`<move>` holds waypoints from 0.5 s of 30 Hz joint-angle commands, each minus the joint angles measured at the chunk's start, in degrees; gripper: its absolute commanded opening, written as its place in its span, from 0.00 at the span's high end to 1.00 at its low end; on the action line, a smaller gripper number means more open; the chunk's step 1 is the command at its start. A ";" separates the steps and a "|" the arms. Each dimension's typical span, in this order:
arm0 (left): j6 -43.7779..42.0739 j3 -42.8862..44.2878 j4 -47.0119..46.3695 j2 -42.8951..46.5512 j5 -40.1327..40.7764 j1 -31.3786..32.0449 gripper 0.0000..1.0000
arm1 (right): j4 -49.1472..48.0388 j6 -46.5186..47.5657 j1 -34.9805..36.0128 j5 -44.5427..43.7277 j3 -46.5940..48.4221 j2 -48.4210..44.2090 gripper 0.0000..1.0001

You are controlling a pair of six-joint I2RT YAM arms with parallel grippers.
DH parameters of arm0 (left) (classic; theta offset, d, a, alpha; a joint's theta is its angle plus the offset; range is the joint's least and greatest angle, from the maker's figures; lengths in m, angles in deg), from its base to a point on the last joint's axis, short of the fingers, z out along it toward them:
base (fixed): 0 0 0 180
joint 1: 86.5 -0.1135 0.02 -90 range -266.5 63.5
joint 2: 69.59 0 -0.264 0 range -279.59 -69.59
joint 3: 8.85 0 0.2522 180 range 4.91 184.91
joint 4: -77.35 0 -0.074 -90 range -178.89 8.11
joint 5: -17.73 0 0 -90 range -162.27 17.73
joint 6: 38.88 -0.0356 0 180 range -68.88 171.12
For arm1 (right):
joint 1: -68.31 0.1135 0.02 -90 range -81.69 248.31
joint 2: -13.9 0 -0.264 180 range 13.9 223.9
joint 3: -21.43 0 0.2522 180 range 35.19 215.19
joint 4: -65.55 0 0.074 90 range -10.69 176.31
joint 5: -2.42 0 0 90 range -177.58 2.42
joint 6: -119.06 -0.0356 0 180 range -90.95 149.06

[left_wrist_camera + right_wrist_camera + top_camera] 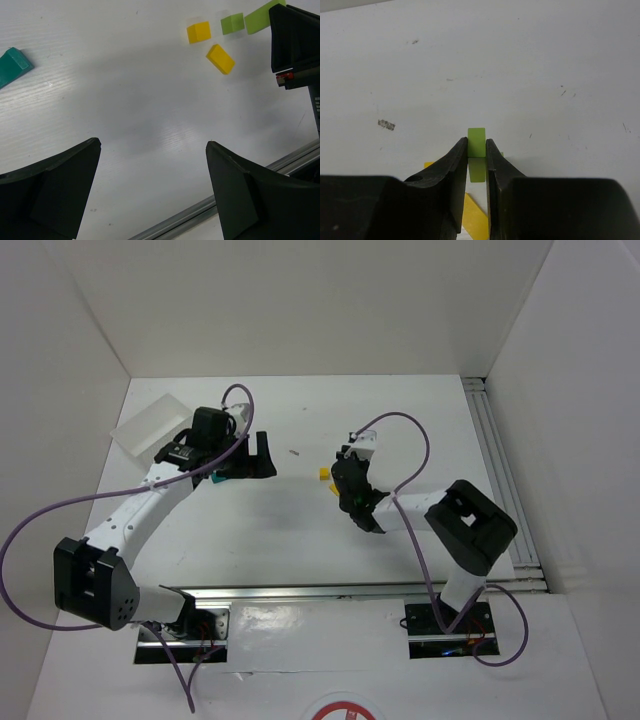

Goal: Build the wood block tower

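My right gripper (477, 146) is shut on a light green block (476, 134), pinched between the fingertips. In the left wrist view the same green block (261, 18) sticks out of the right gripper (292, 37). Next to it on the table lie a small green cube (232, 23), a yellow cube (198, 32) and a longer yellow block (220, 58). A yellow block (475, 215) also lies under the right fingers. The teal piece (12, 66) lies apart at the left, by the left wrist (213, 478). My left gripper (152, 147) is open and empty over bare table.
A white tray (150, 421) sits at the back left, behind the left arm. A metal rail (220, 200) runs along the near edge of the table, and another rail (497, 460) along the right side. White walls enclose the table.
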 commanded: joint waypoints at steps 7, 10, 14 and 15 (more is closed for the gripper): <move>-1.03 -0.66 -1.11 0.26 0.32 -0.23 0.00 | 0.09 -1.67 -0.83 -0.77 2.29 1.89 0.99; -1.03 -0.13 -1.11 -0.27 0.32 -0.23 0.00 | 0.79 -1.67 -1.36 -0.77 2.29 2.59 0.99; -1.03 -0.13 -1.11 -0.27 0.32 -0.23 0.00 | 0.80 -1.05 -1.36 -0.77 2.29 3.21 0.99; -1.03 -0.13 -1.11 -0.27 0.32 -0.23 0.00 | 1.41 -1.05 -1.36 -0.77 2.29 3.21 0.99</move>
